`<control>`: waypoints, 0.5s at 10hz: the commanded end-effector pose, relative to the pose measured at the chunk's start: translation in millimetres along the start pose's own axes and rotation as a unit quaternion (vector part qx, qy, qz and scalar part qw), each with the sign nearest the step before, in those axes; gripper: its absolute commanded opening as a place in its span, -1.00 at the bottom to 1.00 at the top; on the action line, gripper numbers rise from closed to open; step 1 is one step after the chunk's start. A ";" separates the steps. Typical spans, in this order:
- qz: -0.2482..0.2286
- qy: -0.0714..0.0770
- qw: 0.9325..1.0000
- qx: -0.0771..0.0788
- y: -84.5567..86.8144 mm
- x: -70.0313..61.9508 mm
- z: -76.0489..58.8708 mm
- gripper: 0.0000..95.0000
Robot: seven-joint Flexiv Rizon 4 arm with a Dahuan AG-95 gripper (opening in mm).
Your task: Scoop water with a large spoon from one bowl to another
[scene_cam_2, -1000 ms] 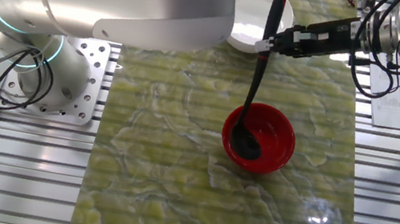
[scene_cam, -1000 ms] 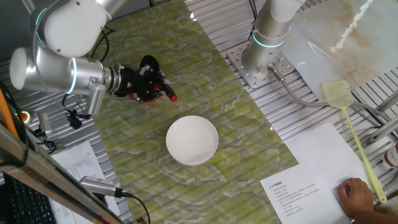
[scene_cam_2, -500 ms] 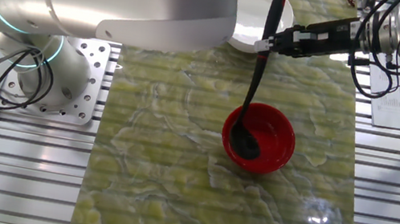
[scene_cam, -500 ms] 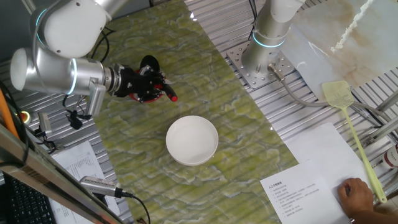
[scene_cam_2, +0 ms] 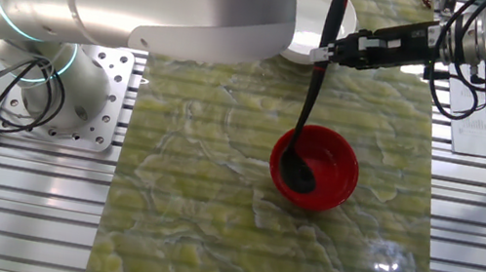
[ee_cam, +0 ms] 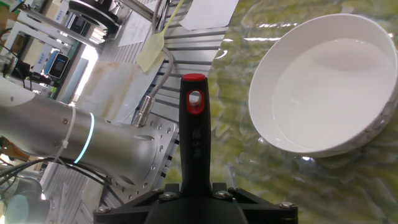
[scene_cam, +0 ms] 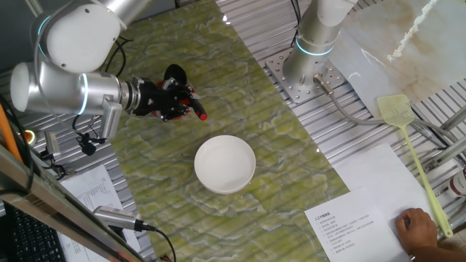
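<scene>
The jaws were clamped on the upper handle of the large spoon [scene_cam_2: 307,107], a little below its red tip, and from the hand view I could see the handle rising straight out between them with the red end pointing up and away from the camera. The gripper [scene_cam_2: 328,51] came in from the side, slanting down, so the handle crossed it at about a right angle.

From the grip, the spoon's long axis ran steeply downward. Its round black head sat inside the red bowl [scene_cam_2: 341,172], low against the side nearer the arm's base, apparently at or under the surface, though I could not make out the water itself in that bowl.

The white bowl [scene_cam: 225,164] stood well apart from the red one on the green marbled mat [scene_cam_2: 211,210], on the side toward which the red tip leaned. In the hand view it lay just beyond and to the right of the handle's tip.

I judged the scoop was in hand but not lifted. The coming move would turn on raising the head straight up along that axis, keeping it level, then carrying it across toward the white bowl.
</scene>
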State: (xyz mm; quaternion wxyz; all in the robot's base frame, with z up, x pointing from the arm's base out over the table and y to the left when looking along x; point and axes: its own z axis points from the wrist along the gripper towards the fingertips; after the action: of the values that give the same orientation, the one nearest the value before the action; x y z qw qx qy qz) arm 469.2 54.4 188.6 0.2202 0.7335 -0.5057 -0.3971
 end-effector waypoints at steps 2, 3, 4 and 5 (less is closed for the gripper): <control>0.000 0.000 1.000 -0.001 0.3 -0.2 0.9 -1.00; 0.001 0.000 1.000 -0.002 0.3 -0.2 0.9 -1.00; 0.001 0.000 1.000 -0.004 0.3 -0.2 0.9 -1.00; 0.001 -0.001 1.000 -0.006 0.3 -0.2 0.9 -1.00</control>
State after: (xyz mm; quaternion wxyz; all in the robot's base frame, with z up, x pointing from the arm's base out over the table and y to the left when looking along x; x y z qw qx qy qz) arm 467.1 54.5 187.8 0.2236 0.7319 -0.5051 -0.3991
